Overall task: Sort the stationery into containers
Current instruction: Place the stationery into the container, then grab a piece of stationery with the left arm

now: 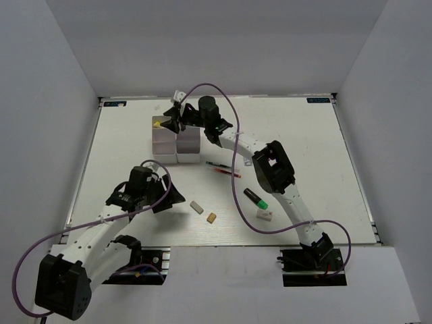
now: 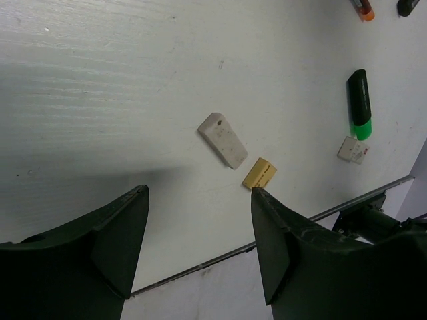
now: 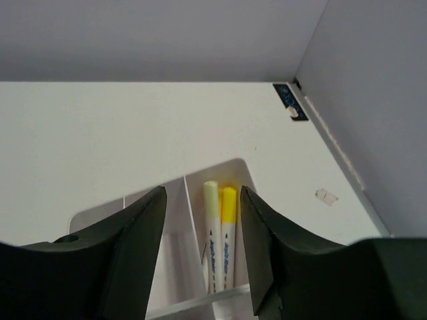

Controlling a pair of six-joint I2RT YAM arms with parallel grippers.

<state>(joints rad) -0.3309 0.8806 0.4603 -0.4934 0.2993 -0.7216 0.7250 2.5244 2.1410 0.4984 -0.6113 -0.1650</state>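
White table [image 1: 304, 148]: organiser [image 1: 177, 144] holds two markers [image 3: 228, 227] (right-wrist view).

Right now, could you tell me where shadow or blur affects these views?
Top external: even light, only a soft shadow under the left arm. Left wrist: a broad shadow lies on the table beside the left pincer; the grey eraser and tan eraser are sharp. Right wrist: the right pincer is dark and soft-edged; the two yellow-tipped markers read clearly.
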